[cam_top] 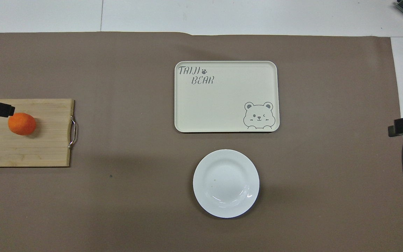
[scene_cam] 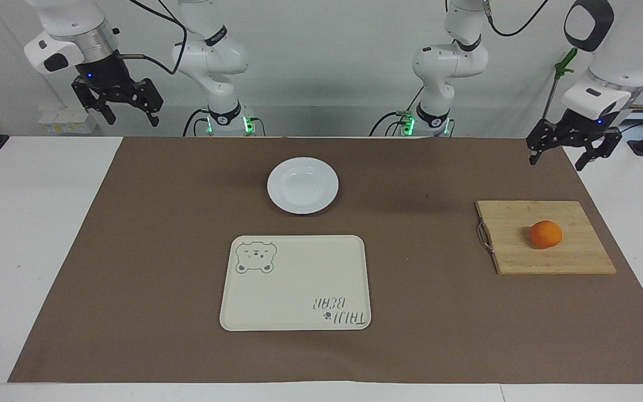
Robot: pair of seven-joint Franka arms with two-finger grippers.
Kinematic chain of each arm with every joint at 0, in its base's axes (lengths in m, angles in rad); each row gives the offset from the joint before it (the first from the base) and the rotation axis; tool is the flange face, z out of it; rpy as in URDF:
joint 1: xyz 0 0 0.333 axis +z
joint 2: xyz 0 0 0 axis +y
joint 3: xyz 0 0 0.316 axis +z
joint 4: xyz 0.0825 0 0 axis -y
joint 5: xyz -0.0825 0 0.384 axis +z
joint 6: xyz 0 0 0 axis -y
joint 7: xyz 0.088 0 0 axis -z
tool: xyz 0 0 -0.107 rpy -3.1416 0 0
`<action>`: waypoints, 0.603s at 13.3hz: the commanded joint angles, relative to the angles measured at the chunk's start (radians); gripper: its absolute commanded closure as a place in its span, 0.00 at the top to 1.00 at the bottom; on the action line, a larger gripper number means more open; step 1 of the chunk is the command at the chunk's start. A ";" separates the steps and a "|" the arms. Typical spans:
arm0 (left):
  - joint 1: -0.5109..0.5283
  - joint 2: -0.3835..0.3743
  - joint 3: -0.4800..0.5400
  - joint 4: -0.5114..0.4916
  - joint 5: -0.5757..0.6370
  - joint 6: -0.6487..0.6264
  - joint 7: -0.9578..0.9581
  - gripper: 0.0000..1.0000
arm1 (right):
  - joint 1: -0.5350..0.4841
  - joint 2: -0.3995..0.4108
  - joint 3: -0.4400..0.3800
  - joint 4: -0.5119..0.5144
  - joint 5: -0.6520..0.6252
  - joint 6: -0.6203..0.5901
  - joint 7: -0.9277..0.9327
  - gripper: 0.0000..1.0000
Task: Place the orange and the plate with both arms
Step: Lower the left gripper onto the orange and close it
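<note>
Your orange point(scene_cam: 545, 234) sits whole and smooth on the cutting board point(scene_cam: 545, 258), clear of its edges. Left gripper point(scene_cam: 571, 156) hangs above the board, spread wide, empty. Right gripper point(scene_cam: 126, 114) waits well apart from the board, fingers spread too.

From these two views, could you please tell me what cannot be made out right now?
- Left gripper: the overhead view's edge cuts it off; only a black tip shows there beside the orange.
- Right gripper: likewise cut off in the overhead view; only a tip shows.
- Cutting board: one end runs past the overhead view's edge.
- Plate: a tiny dark speck inside, too small to identify.
</note>
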 commanded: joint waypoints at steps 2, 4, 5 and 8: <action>0.036 0.035 -0.008 -0.099 0.001 0.131 0.080 1.00 | -0.011 -0.023 0.001 -0.024 0.019 -0.005 -0.023 1.00; 0.062 0.085 -0.008 -0.103 0.001 0.185 0.134 1.00 | 0.003 -0.025 0.013 -0.028 0.019 0.001 -0.033 1.00; 0.078 0.098 -0.008 -0.114 0.001 0.206 0.161 1.00 | 0.006 -0.026 0.016 -0.037 0.027 0.024 -0.033 1.00; 0.128 0.156 -0.008 -0.154 0.001 0.291 0.224 1.00 | -0.008 -0.032 0.013 -0.088 0.091 0.078 -0.040 1.00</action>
